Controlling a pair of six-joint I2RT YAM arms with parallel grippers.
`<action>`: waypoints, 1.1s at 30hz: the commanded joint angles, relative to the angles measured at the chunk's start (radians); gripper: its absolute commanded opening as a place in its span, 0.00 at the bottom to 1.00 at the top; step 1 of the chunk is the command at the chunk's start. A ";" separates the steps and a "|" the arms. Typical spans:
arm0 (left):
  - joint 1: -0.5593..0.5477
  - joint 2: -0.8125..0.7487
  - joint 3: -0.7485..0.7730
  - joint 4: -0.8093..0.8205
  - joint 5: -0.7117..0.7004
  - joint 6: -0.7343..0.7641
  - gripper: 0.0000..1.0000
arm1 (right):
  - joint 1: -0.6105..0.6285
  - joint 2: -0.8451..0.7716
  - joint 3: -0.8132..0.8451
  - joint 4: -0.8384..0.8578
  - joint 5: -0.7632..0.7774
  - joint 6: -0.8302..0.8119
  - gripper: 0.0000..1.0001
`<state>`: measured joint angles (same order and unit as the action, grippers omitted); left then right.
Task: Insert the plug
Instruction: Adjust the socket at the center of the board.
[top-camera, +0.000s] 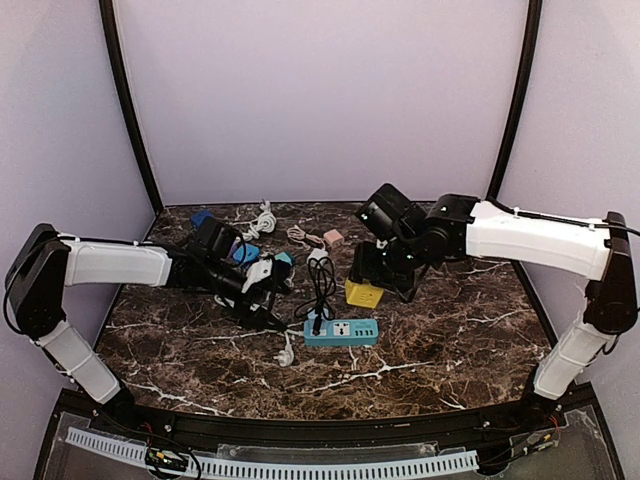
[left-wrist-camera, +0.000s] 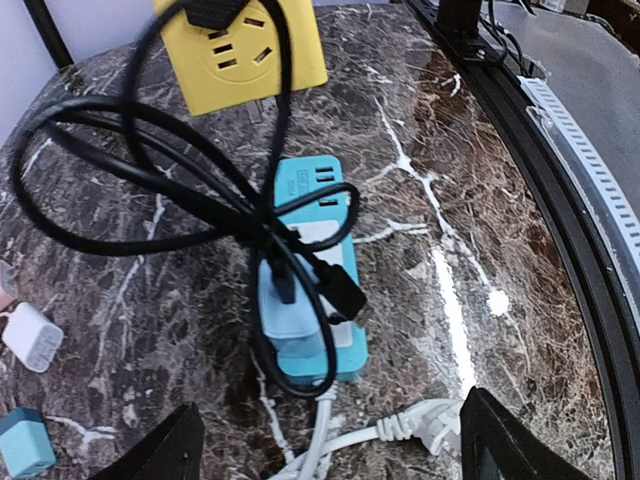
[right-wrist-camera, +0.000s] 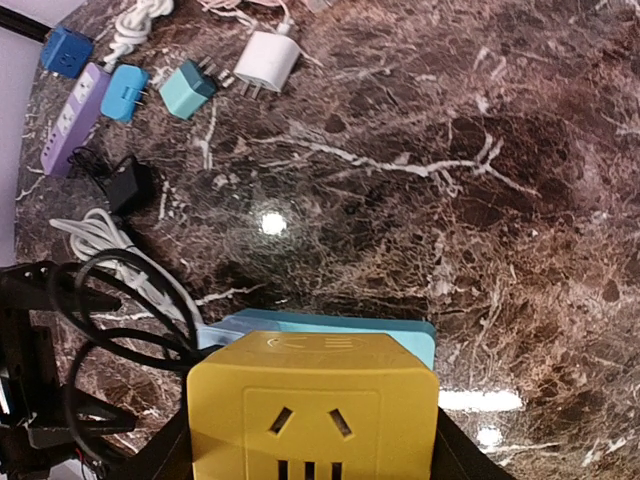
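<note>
My right gripper (right-wrist-camera: 312, 440) is shut on a yellow cube socket (right-wrist-camera: 312, 405), also in the top view (top-camera: 363, 293), and holds it just behind the teal power strip (top-camera: 341, 332). A black cable (left-wrist-camera: 150, 180) loops over the strip (left-wrist-camera: 310, 290). Its small black connector (left-wrist-camera: 345, 290) lies loose on the strip. A black finger of my right gripper sits at the cube's (left-wrist-camera: 245, 55) top edge. My left gripper (left-wrist-camera: 330, 450) is open and empty, left of the strip, over a white plug (left-wrist-camera: 435, 425).
Loose adapters lie at the back left: white (right-wrist-camera: 268, 58), teal (right-wrist-camera: 187, 88), blue (right-wrist-camera: 125, 92), dark blue (right-wrist-camera: 65, 50), a purple strip (right-wrist-camera: 72, 115) and a black adapter (right-wrist-camera: 130, 185). A pink adapter (top-camera: 333, 237) and a coiled white cable (top-camera: 264, 218) lie at the back.
</note>
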<state>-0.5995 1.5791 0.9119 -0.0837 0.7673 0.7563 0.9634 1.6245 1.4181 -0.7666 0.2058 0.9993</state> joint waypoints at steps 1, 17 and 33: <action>-0.065 0.018 -0.057 0.048 -0.033 0.030 0.81 | 0.015 -0.036 -0.071 0.050 0.012 0.094 0.00; -0.221 0.018 -0.280 0.486 -0.280 -0.245 0.73 | 0.088 -0.047 -0.166 0.051 0.039 0.179 0.00; -0.226 -0.023 -0.432 0.666 -0.435 -0.543 0.71 | 0.100 -0.263 -0.310 0.184 0.021 -0.036 0.00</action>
<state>-0.8219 1.5440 0.4950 0.5537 0.3138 0.2550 1.0538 1.4193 1.1744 -0.6800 0.2443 1.0264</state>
